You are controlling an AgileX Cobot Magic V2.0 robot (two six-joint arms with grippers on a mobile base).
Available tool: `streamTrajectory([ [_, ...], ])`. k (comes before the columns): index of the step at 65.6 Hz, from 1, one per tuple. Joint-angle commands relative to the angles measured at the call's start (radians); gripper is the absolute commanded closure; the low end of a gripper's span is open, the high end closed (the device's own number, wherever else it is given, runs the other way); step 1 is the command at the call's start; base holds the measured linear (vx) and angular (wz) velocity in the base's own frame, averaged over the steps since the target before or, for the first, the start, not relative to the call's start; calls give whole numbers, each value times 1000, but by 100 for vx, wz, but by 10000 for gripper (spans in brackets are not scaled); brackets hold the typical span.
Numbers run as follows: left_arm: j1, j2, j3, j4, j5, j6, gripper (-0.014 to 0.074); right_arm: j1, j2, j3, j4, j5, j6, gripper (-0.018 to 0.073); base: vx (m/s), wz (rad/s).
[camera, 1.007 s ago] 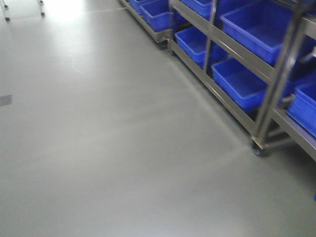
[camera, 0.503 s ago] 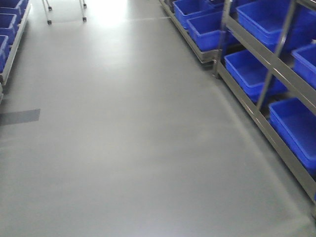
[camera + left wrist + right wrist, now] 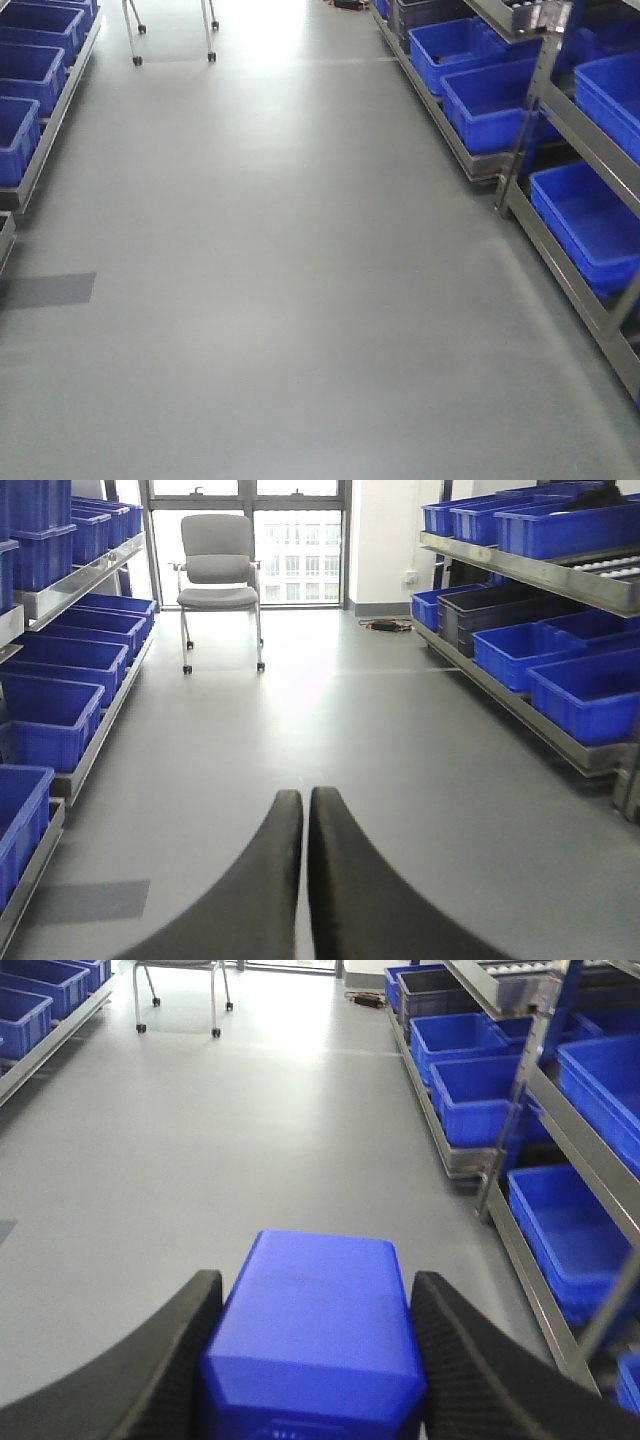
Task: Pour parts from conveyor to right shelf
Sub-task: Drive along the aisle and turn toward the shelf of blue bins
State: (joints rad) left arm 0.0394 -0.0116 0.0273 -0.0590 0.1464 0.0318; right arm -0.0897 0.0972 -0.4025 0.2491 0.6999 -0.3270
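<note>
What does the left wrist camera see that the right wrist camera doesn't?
Only the left wrist view shows the seat and back of the grey chair, the big window, and the left fingers pressed together with nothing between them. Only the right wrist view shows a blue block gripped between the right fingers. Both show the grey floor, the chair's legs and blue bins on steel shelves along the right side.

1. Left gripper [image 3: 305, 808] sits near and low, its black fingers [image 3: 262, 880] pressed together with nothing between them.
2. Grey floor [image 3: 350, 730] runs to a far chair [image 3: 218, 570] at the window [image 3: 295, 540].
3. Right shelf [image 3: 520, 569] carries blue bins [image 3: 590, 690] and a dark bin [image 3: 490, 605]; left rack [image 3: 95, 735] carries only blue bins.
</note>
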Motion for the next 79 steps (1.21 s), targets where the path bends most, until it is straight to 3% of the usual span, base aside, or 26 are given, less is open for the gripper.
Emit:
streamTrajectory([
  [1, -6, -2, -20, -8, -76, -8, 603, -4, 11, -25, 5, -77, -8, 564, 73, 11],
  [51, -6, -2, -20, -8, -76, -8, 603, -4, 11, -25, 8, -77, -8, 564, 64, 5],
  [79, -6, -2, -20, -8, -76, -8, 603, -4, 11, -25, 8, -77, -8, 564, 34, 56],
])
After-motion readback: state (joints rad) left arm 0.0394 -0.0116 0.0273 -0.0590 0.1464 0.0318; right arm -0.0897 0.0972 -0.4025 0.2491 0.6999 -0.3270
